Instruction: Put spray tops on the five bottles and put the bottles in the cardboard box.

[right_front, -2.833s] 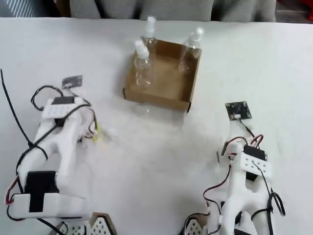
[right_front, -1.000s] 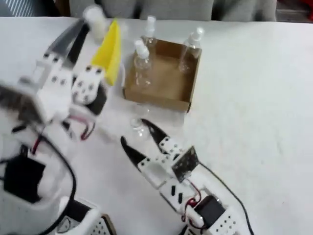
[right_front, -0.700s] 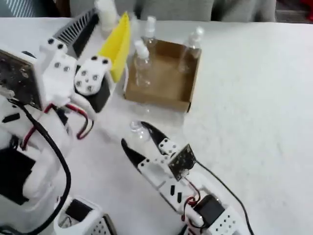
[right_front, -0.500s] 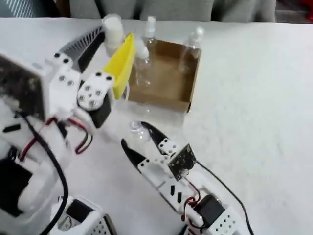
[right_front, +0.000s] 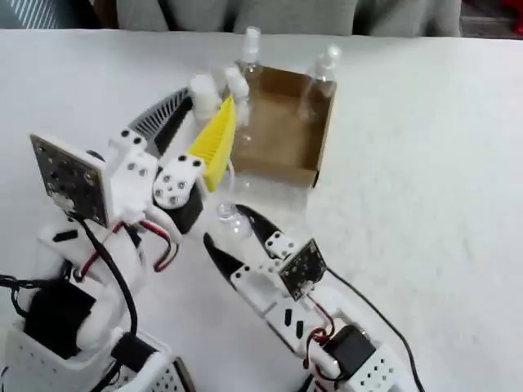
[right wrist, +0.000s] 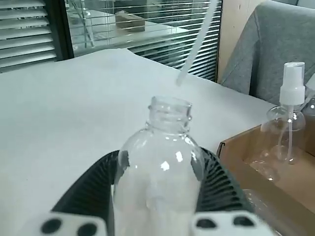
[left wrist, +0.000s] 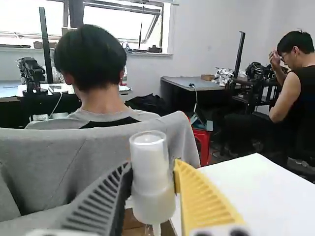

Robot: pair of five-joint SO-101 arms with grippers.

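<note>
1. High view: the left gripper (right_front: pixel 209 98) is raised just left of the cardboard box (right_front: pixel 263 167), which sits at the far middle of the white surface (right_front: pixel 425 131). Its grey and yellow fingers (right_front: pixel 214 143) are clamped on a white spray top (right_front: pixel 201 90). Nearer, the right gripper (right_front: pixel 224 224) has its black fingers on either side of an open bottle (right_front: pixel 227 213), which is upright just near of the box's near wall. From here I cannot tell whether those fingers touch the glassy body. Three capped bottles (right_front: pixel 319 82) stand toward the far side of the box.

2. Left wrist view: the spray top (left wrist: pixel 150 177) is upright and pinched at its collar between the grey finger and the yellow one of the left gripper (left wrist: pixel 151 167). A thin tube (left wrist: pixel 156 229) runs down from its base, and a brown edge of the box (left wrist: pixel 131 222) lies beneath.

3. Right wrist view: the right gripper (right wrist: pixel 160 157) has both black fingers (right wrist: pixel 93 191) pressed against the sides of the open bottle (right wrist: pixel 160 167). Its neck is bare. The tube (right wrist: pixel 197 44) hangs slanted from above, its end just over the open mouth and apart from it. To the right is a corner of the box (right wrist: pixel 246 147), with a capped bottle (right wrist: pixel 288 123) standing inside.
</note>
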